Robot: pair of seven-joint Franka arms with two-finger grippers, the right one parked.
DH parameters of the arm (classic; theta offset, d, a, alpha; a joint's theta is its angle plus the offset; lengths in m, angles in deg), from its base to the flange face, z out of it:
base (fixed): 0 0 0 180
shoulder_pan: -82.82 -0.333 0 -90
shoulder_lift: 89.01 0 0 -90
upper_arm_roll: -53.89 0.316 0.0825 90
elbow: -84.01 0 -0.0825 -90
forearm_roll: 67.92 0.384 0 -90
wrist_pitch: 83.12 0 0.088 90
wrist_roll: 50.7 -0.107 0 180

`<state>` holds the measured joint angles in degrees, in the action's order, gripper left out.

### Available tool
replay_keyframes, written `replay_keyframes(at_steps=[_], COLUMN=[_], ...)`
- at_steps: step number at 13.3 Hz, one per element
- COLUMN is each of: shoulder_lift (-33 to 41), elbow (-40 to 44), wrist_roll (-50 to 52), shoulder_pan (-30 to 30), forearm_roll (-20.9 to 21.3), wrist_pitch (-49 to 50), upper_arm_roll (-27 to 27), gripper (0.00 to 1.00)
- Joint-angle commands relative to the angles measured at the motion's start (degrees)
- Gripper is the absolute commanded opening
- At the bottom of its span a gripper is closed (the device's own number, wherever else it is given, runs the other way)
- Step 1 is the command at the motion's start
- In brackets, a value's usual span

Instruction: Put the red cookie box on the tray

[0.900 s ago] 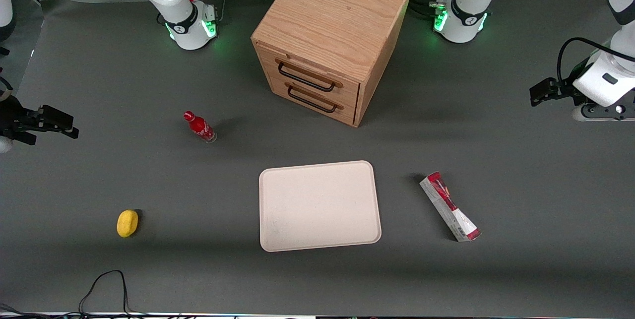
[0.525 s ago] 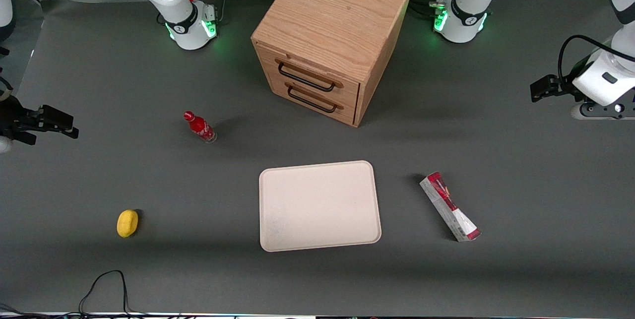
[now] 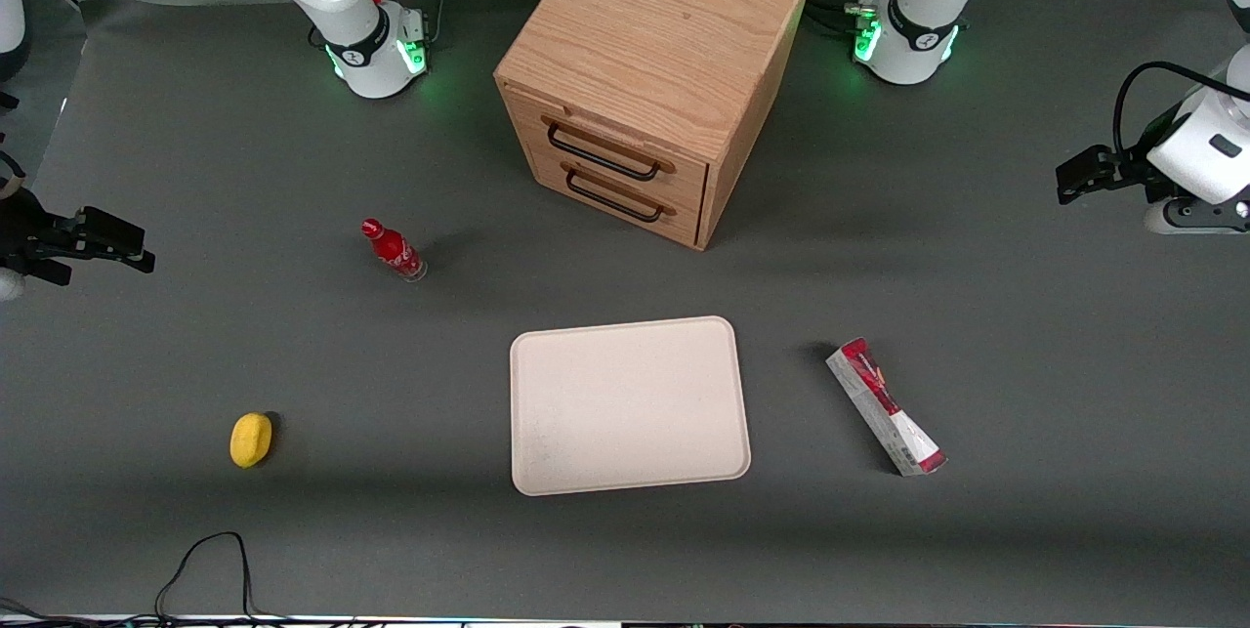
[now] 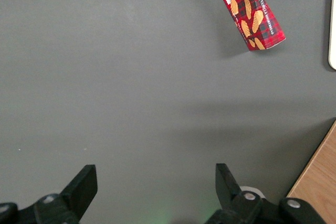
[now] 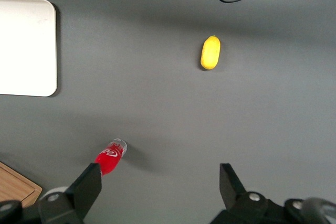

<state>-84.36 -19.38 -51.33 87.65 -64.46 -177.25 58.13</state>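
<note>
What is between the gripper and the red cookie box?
Only bare grey table, seen in the left wrist view, between the open gripper and the red cookie box.

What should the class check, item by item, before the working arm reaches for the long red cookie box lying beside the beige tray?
1. Hand open and holding nothing: ok; it hovers at the working arm's end of the table, apart from the box.
2. Long red cookie box lies flat on the grey table, nothing on it: ok.
3. Flat beige tray has bare space for the box: ok.
4. Box apart from the tray's rim, leaving room for fingers: ok.
5. Wooden two-drawer cabinet stands away from the path between box and tray: ok.
</note>
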Motion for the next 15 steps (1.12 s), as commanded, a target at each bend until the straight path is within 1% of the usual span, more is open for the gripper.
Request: replay_keyframes(at_steps=[1,3,4,5,6,8,10,11,12,15], shoulder_lift=[-1.13,-2.35,-4.28,-6.91,-9.54,-15.95,-23.42,-26.07,-27.66,-28.29], elbow=[2.76,5.12,8.18,12.04,15.73,23.37,31.37,34.11,35.44,35.02], wrist_roll=[-0.42,-0.16,0.89,4.03,9.28,21.93,40.09,46.36,48.95,48.71], shoulder_pan=[1.41,2.19,3.33,5.00,6.67,9.83,11.07,11.08,11.08,10.55], forearm_roll=[-0.47,-0.91,-1.61,-2.31,-2.75,-3.98,-5.30,-5.30,-5.30,-4.87], wrist_pitch=[2.02,3.41,5.51,7.36,8.69,9.23,9.32,9.14,8.88,8.44], upper_arm_roll=[0.68,-0.19,-0.89,-1.34,-1.78,-4.32,-7.30,-8.80,-9.07,-8.99], gripper=[1.00,1.00,1.00,1.00,1.00,1.00,1.00,1.00,1.00,1.00])
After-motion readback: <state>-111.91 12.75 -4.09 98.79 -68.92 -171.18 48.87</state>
